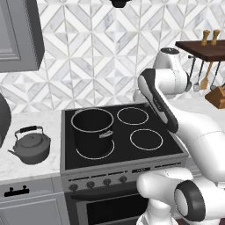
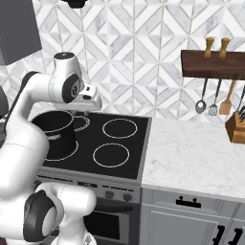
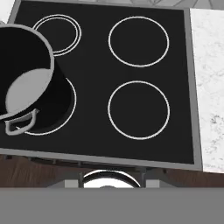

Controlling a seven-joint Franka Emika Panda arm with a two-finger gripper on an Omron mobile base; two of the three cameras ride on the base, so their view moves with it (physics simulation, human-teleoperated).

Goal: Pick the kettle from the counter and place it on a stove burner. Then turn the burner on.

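Kettle [image 1: 30, 145] sits untouched on the tabletop [image 1: 30, 169], looks like heavy, slick, rigid metal; that arched black handle seems the best grab spot, robot's fingers spread open

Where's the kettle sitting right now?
In the left base view, the kettle stands on the white counter just left of the black cooktop, beside the tall black pot on the front-left ring.
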